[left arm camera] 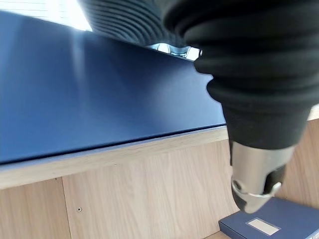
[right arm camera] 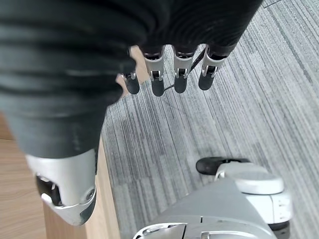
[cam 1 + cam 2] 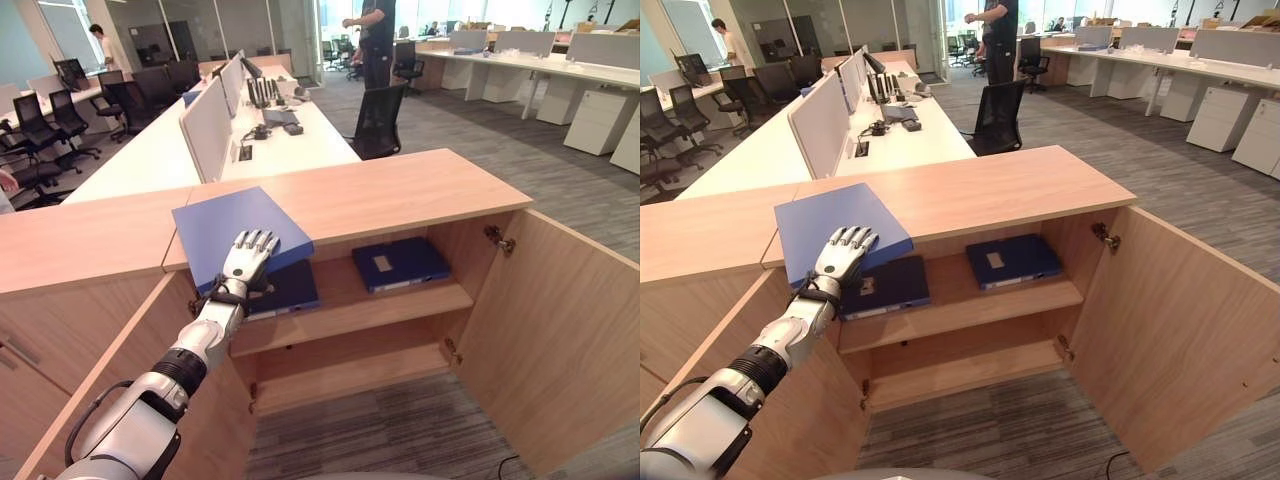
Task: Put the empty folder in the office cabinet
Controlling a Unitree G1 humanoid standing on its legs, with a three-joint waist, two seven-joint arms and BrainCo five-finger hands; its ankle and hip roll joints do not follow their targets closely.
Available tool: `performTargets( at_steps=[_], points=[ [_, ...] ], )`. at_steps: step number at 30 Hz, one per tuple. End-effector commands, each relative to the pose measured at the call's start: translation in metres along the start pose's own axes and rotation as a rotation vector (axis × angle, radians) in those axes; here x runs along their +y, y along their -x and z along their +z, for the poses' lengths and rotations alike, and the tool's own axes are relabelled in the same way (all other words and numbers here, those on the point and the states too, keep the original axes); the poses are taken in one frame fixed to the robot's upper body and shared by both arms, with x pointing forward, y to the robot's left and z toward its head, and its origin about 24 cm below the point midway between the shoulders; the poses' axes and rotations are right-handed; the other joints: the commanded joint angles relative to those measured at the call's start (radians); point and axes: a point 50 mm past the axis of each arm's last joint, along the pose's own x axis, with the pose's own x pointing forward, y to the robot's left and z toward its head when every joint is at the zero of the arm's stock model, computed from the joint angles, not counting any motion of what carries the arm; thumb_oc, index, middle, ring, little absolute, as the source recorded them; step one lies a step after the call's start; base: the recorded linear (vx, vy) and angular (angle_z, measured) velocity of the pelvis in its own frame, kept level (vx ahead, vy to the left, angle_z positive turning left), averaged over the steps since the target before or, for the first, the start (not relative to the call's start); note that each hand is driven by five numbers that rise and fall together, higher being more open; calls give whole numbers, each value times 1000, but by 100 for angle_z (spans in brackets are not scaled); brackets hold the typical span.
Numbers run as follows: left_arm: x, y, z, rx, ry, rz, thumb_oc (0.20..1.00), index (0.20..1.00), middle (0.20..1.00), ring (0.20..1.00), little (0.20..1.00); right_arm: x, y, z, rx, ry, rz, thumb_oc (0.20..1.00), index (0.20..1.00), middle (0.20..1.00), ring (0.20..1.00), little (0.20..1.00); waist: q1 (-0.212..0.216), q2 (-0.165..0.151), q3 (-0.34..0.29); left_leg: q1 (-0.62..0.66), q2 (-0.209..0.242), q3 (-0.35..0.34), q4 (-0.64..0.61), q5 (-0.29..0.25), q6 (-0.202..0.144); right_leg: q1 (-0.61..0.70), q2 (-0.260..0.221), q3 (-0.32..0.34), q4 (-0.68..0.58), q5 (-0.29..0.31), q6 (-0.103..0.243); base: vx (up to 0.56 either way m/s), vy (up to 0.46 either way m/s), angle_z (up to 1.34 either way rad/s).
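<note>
The left hand [image 3: 248, 258] lies flat, fingers straight, on the blue folder [image 3: 225, 225], which overhangs the cabinet top's [image 3: 400, 190] front edge. Thumb hidden beneath the folder. The right hand [image 2: 169, 74] hangs relaxed over carpet, holding nothing.

Silver-grey segmented left arm [image 3: 150, 410] with black joint bands, ending in a left hand [image 3: 245, 262] of silver, dark-tipped fingers behind a dark ribbed wrist cover; right hand [image 2: 169, 74] likewise dark-ribbed, with silver dark-tipped fingers and a silver thumb.
</note>
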Motion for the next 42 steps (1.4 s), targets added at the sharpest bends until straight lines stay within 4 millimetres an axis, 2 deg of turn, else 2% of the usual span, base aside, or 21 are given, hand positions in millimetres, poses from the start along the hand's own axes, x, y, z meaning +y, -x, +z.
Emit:
performTargets(
  at_steps=[1,22,23,24,42],
  points=[
    [37,-31,-21,94,-42,91,1000,1000,1000,1000,1000,3,-3,11,16,-48,-20,1000,1000,1000,1000,1000,12,-14,19,11,76,-47,12,-55,-77,-32,-48,19,10,-17,92,0,0,0],
    [35,-34,-20,131,-42,72,1000,1000,1000,1000,1000,5,-3,12,12,-52,-11,1000,1000,1000,1000,1000,11,-16,23,18,74,-60,12,-57,-76,-22,-46,17,16,-25,85,0,0,0],
    [35,-35,-20,131,-42,72,658,658,658,658,658,5,-3,14,8,-55,-10,1000,1000,1000,1000,1000,11,-17,23,18,75,-60,12,-57,-75,-21,-46,17,16,-26,85,0,0,0],
    [35,-35,-21,138,-39,72,200,200,200,200,200,5,-3,14,4,-58,-9,1000,1000,1000,1000,1000,10,-17,23,19,75,-61,12,-57,-75,-21,-46,18,16,-27,84,0,0,0],
    [37,-35,-23,144,-33,71,200,200,200,200,200,2,-4,15,10,-99,-22,1000,1000,1000,1000,1000,11,-15,24,17,75,-63,12,-55,-73,-24,-45,20,21,-31,83,0,0,0]
  ],
)
